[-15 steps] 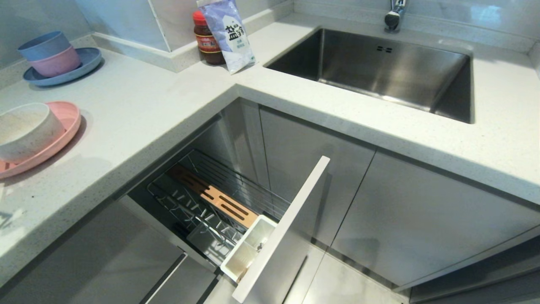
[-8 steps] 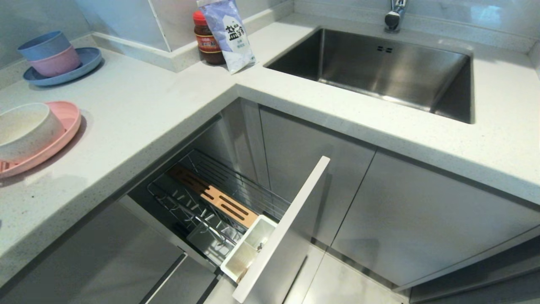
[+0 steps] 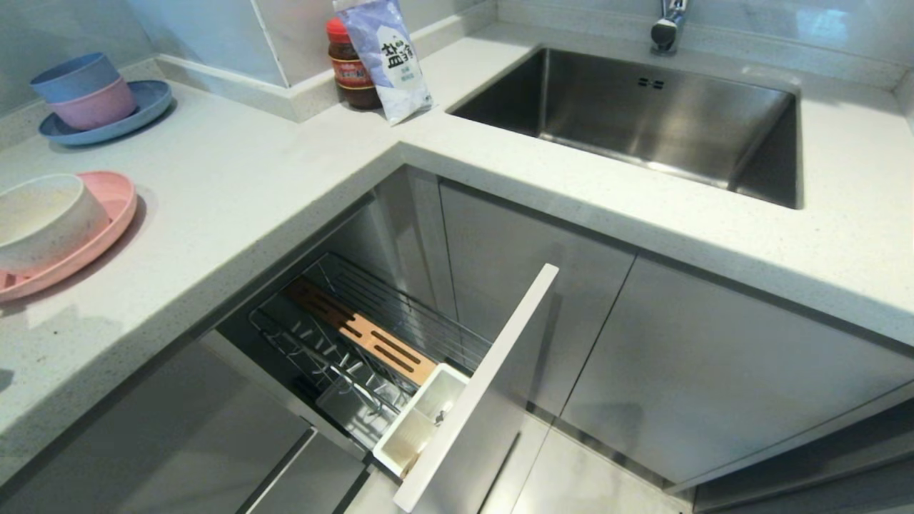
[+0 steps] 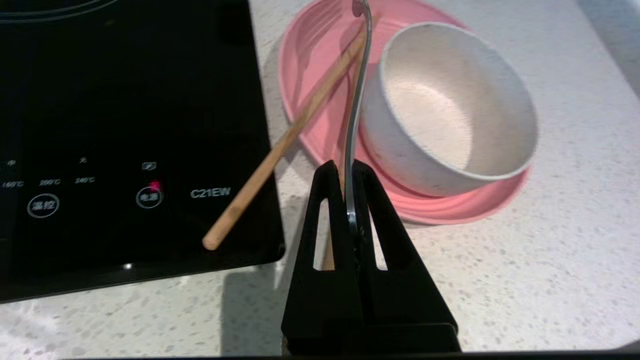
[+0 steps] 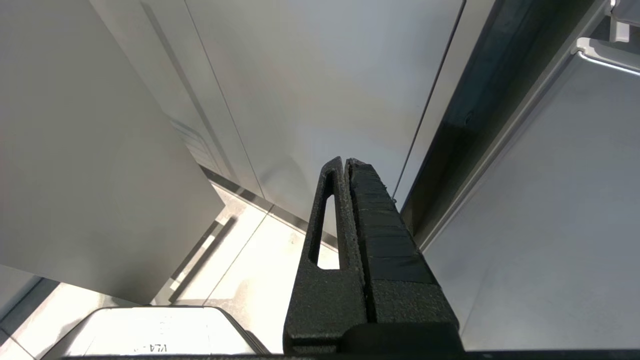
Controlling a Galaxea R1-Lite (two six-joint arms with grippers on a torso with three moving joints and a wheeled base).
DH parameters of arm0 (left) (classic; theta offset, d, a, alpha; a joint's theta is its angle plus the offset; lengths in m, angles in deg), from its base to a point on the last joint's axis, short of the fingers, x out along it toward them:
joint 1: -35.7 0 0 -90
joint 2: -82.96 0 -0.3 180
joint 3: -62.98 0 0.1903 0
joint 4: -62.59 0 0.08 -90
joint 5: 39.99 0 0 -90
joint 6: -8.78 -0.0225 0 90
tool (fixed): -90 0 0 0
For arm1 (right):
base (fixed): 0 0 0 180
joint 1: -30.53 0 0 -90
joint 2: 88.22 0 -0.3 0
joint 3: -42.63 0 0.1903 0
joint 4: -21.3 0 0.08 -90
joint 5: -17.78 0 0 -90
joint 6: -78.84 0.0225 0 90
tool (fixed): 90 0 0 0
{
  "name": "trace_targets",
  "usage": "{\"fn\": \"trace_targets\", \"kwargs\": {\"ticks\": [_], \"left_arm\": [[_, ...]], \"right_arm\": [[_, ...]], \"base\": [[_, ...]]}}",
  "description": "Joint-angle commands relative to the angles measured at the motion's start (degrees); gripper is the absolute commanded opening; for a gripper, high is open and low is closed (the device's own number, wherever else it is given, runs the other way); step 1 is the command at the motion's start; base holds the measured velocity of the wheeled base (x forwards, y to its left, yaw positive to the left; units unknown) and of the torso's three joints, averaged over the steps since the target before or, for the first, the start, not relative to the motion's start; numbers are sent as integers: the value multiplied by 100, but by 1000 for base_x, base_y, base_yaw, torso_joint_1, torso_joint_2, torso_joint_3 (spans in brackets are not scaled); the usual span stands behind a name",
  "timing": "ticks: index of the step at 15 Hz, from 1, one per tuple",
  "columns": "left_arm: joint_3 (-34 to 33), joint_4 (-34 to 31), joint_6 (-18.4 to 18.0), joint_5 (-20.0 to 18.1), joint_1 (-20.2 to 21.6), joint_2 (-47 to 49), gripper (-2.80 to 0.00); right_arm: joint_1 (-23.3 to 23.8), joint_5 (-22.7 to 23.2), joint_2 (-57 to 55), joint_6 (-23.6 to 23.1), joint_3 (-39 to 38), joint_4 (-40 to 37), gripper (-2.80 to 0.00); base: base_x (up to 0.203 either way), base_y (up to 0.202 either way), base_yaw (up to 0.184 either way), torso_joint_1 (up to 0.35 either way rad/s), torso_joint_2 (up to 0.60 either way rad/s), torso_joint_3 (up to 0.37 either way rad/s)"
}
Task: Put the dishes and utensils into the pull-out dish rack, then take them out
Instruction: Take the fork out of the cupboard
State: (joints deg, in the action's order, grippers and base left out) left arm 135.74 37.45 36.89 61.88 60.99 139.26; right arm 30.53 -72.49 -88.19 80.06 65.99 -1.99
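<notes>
In the left wrist view my left gripper (image 4: 344,167) is shut on the handle of the silver fork (image 4: 356,100). The fork runs out over the pink plate (image 4: 310,65), beside the off-white bowl (image 4: 450,100) that stands on it. A wooden chopstick (image 4: 280,150) lies slanted from the plate onto a black cooktop (image 4: 125,125). The head view shows the plate (image 3: 107,228) and bowl (image 3: 43,221) at the counter's left edge. The pull-out dish rack (image 3: 371,321) is drawn out below, with nothing on its prongs. My right gripper (image 5: 345,162) is shut and parked low by the cabinet fronts. Neither arm shows in the head view.
Stacked blue and pink bowls on a blue plate (image 3: 143,114) stand at the back left. A jar (image 3: 350,68) and a bag (image 3: 389,57) sit in the corner, with the sink (image 3: 643,121) to their right. The rack's grey front panel (image 3: 485,385) juts into the floor space, and its white cutlery cup (image 3: 421,421) sits just behind it.
A shadow on the counter's near left edge has shifted. The dishes, the rack and the camera have kept still.
</notes>
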Motion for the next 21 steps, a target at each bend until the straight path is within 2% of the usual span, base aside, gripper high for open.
{"fn": "trace_targets", "kwargs": {"ticks": [1, 16, 21], "left_arm": [[-73, 9, 28, 8, 116, 121, -280], [-96, 362, 54, -759, 301, 549, -280], [-96, 362, 83, -818, 292, 567, -280]], "right_arm": [[0, 0, 15, 1, -9, 1, -280], [0, 0, 15, 1, -9, 1, -280], [0, 0, 15, 1, -9, 1, -280]], "base": [[0, 0, 0, 0, 0, 0], [0, 0, 0, 0, 0, 0], [0, 0, 0, 0, 0, 0]]}}
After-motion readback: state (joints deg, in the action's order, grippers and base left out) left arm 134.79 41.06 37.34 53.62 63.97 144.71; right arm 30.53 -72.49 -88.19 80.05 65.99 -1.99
